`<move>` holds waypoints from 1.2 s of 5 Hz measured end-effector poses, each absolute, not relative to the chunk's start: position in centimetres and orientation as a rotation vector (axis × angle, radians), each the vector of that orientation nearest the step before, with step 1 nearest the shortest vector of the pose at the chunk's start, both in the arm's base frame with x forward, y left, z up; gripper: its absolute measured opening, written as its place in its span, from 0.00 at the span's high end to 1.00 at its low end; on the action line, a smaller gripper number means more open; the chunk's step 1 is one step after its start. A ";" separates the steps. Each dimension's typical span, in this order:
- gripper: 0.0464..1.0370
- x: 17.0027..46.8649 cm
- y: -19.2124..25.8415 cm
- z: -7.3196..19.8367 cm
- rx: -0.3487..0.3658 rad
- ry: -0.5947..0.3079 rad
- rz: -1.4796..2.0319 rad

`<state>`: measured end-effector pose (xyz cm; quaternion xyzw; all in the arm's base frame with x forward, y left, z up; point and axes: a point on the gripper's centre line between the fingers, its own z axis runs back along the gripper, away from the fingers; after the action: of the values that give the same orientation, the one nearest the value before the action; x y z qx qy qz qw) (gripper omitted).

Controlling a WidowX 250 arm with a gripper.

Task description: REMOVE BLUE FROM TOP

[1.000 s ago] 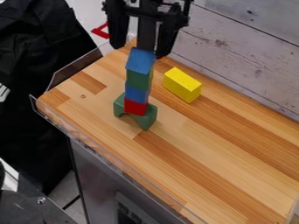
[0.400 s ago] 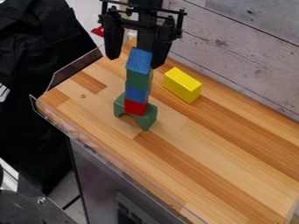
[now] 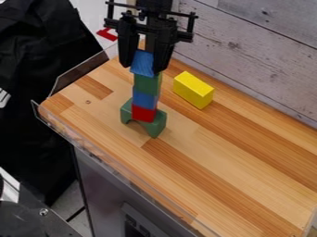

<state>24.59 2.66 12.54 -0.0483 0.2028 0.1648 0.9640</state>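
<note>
My black gripper [image 3: 143,67] hangs from the top edge over the tower, its fingers shut on either side of the top blue block [image 3: 142,63]. That block is slightly tilted and sits on a green block [image 3: 147,84]. Below come a second blue block [image 3: 145,100] and a red block [image 3: 143,113], which rests at a green arch block [image 3: 159,125] standing on the wooden tabletop.
A yellow block [image 3: 193,90] stands on the tabletop [image 3: 210,148] right of the tower. A clear rim [image 3: 80,71] runs along the table's left edge, and a whitewashed plank wall [image 3: 260,55] rises behind.
The gripper has come down around the top blue block, and its fingers have closed from wide apart. The top blue block has shifted and turned slightly; the lower blocks have kept their places.
</note>
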 end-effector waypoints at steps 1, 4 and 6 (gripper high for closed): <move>0.49 24.5 2.7 12.6 -0.099 0.414 0.338; 0.49 24.2 1.1 16.7 -0.064 0.296 0.334; 0.49 24.1 -4.7 16.7 -0.059 0.282 0.129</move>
<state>24.12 -4.67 16.72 -0.0291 0.1406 0.0644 0.9875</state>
